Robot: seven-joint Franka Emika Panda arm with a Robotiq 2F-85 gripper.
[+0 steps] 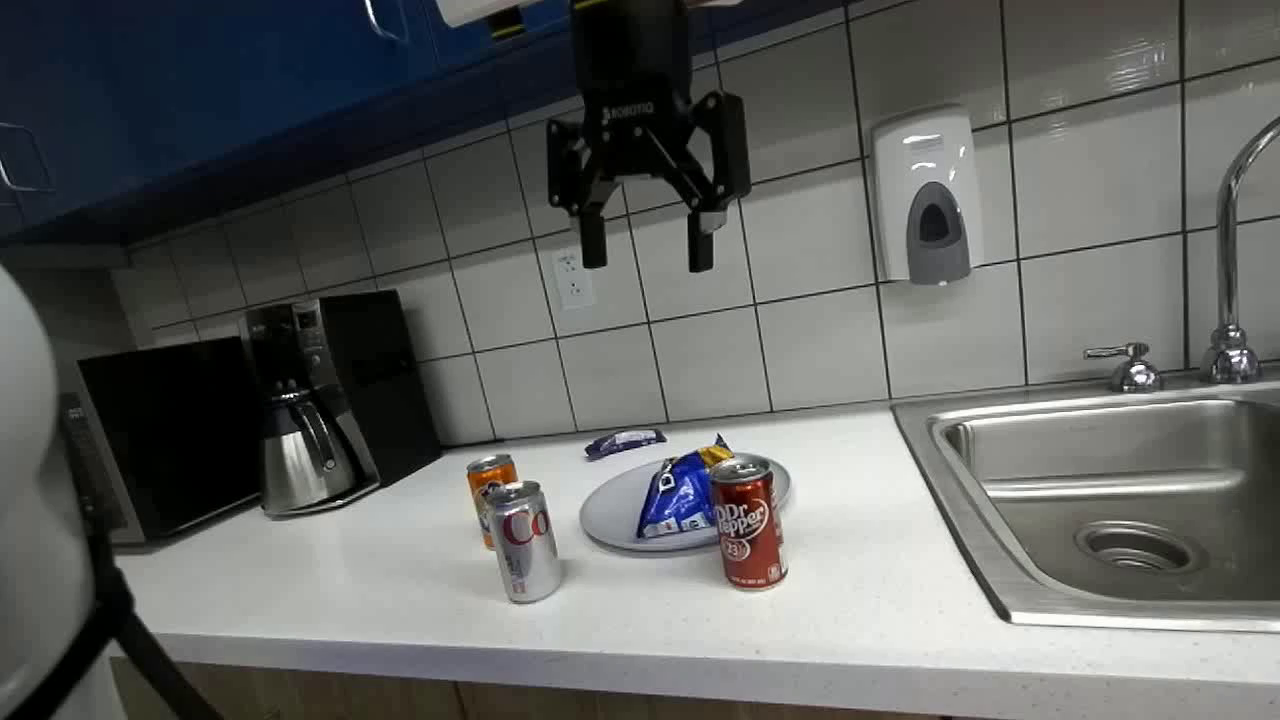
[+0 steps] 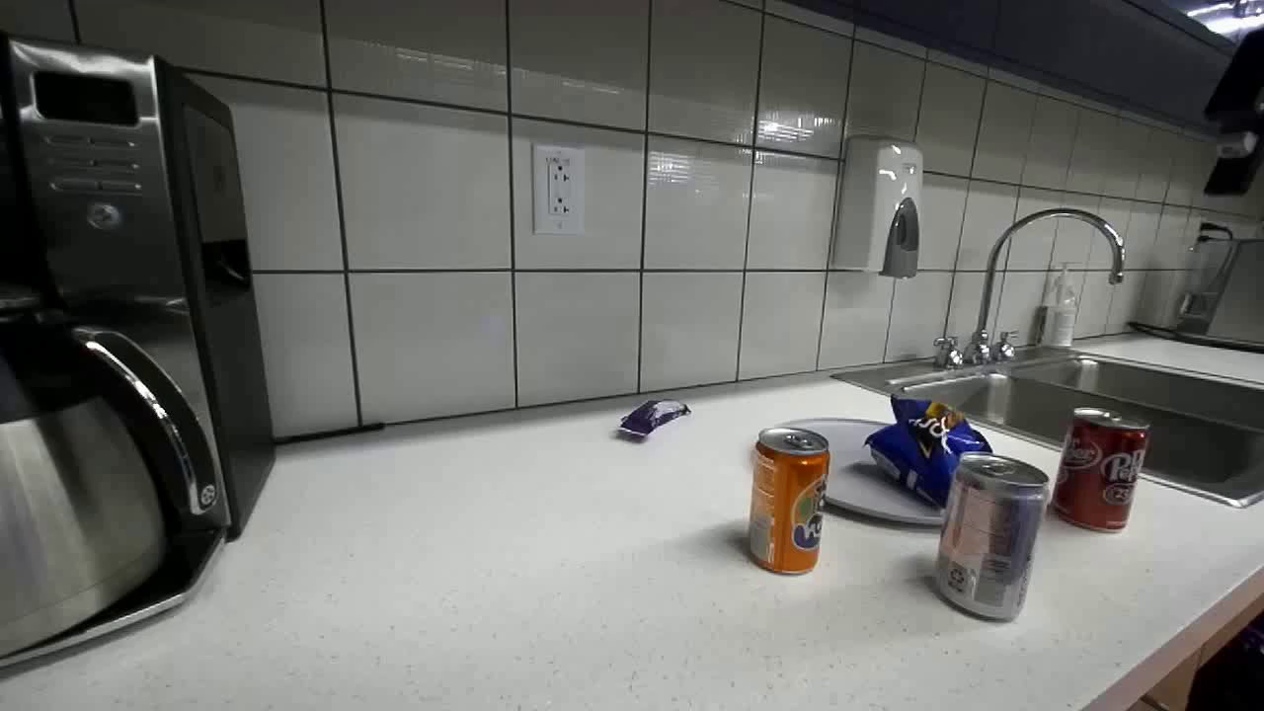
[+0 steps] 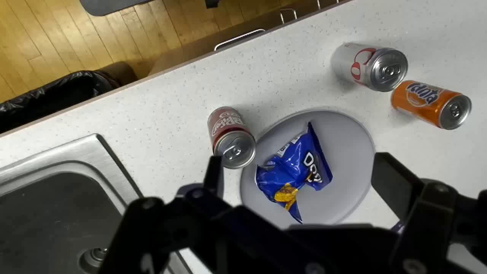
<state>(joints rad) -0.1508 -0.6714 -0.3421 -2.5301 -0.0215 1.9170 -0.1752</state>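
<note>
Gripper (image 1: 647, 262) hangs high over plate (image 3: 350, 148), jaws spread wide | blue snack bag (image 3: 291, 169) on plate | Dr Pepper can (image 1: 748, 530) just beside

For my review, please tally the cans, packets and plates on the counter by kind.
Cans: 3 (silver can, orange can, red can)
Packets: 2 (blue packet, purple packet)
Plates: 1 (gray plate)
Total: 6

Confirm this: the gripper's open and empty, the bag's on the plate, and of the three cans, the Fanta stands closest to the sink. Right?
Not quite: the Dr Pepper, not the Fanta, stands closest to the sink, as the wrist view shows. The gripper is open and empty, the bag is on the plate.
</note>
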